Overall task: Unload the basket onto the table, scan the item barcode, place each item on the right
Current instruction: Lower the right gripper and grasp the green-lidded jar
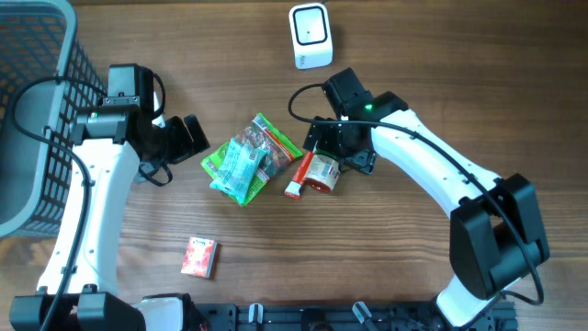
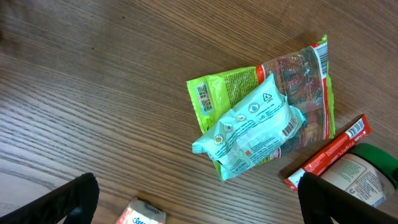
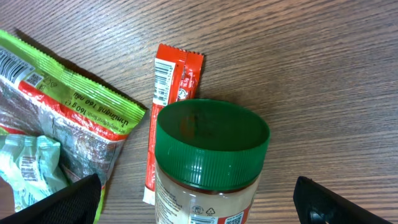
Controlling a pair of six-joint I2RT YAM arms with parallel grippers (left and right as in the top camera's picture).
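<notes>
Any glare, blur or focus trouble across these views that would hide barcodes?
Overhead: evenly lit and sharp, soft shadows only. Left wrist: teal packet in focus, its barcode visible, no strong glare. Right wrist: jar crisp, a faint sheen on its green lid.

Evenly lit brown wood-grain tabletop point(image 1: 459, 74), grey mesh basket point(image 1: 37, 37) at one edge

Looks like a mock shop checkout to me: wood tabletop point(image 1: 441, 74), grey shopping basket point(image 1: 37, 55), white barcode scanner point(image 1: 310, 35), loose packaged groceries point(image 1: 246, 161) waiting around.
</notes>
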